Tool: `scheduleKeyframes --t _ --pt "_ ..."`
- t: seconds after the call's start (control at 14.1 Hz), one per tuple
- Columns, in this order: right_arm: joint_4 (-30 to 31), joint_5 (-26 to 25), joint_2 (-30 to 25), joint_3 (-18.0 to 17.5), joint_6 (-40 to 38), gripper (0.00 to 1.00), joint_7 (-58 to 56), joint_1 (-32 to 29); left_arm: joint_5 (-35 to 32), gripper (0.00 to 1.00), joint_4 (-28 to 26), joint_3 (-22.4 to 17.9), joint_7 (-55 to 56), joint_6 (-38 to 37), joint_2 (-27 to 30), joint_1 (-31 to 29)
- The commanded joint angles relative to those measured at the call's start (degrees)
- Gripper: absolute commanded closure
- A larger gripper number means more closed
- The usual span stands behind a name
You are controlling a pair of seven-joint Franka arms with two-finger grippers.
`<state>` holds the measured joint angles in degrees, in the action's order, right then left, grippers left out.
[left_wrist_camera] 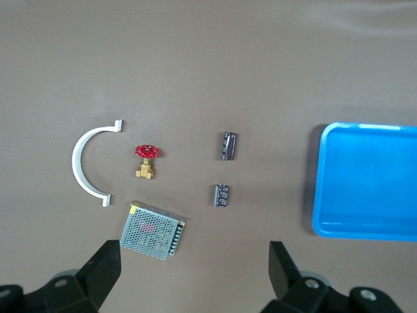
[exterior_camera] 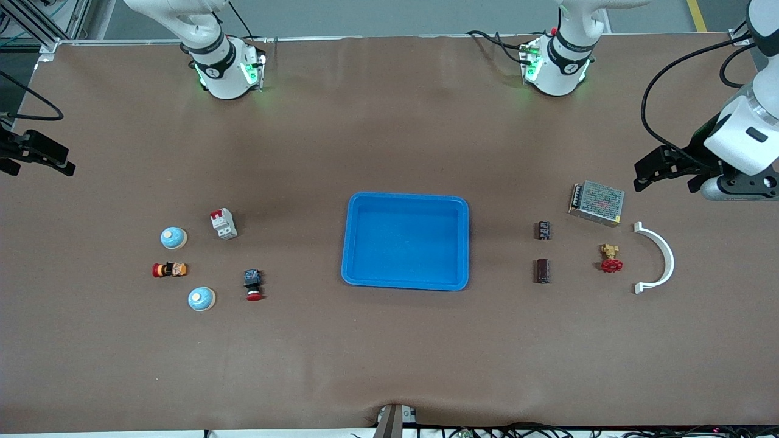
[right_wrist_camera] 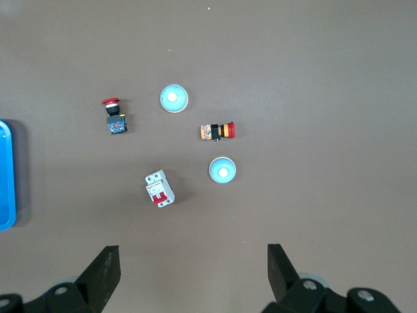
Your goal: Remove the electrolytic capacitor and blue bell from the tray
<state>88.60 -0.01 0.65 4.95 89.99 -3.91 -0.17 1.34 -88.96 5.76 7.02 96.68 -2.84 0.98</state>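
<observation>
Front view: blue tray empty mid-worktop, 2 electrolytic capacitors toward the left arm's end, 2 blue bells toward the right arm's. Left wrist view: left gripper spread apart above the power supply. Right wrist view: right gripper likewise apart above the circuit breaker; risk of a pointless reach into a tray holding nothing.

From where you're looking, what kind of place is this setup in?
Probably a robotics lab or test bench: two arm bases bolted along a brown-covered table, with industrial parts laid out around a blue tray, among them a metal-cased power supply and a circuit breaker.
</observation>
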Motion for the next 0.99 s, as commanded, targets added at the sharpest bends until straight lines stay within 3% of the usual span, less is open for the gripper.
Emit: scheduleKeyframes --t 0.0,0.92 --pt "-1.5 -0.08 0.76 -0.2 -0.6 0.0 -0.66 -0.36 0.24 0.0 2.74 -0.05 3.77 -1.14 -0.59 1.21" --pt "-1.76 -0.17 0.76 -0.2 -0.43 0.0 -0.66 -0.1 -0.2 0.0 3.0 -1.36 -2.18 -4.47 -0.15 1.83"
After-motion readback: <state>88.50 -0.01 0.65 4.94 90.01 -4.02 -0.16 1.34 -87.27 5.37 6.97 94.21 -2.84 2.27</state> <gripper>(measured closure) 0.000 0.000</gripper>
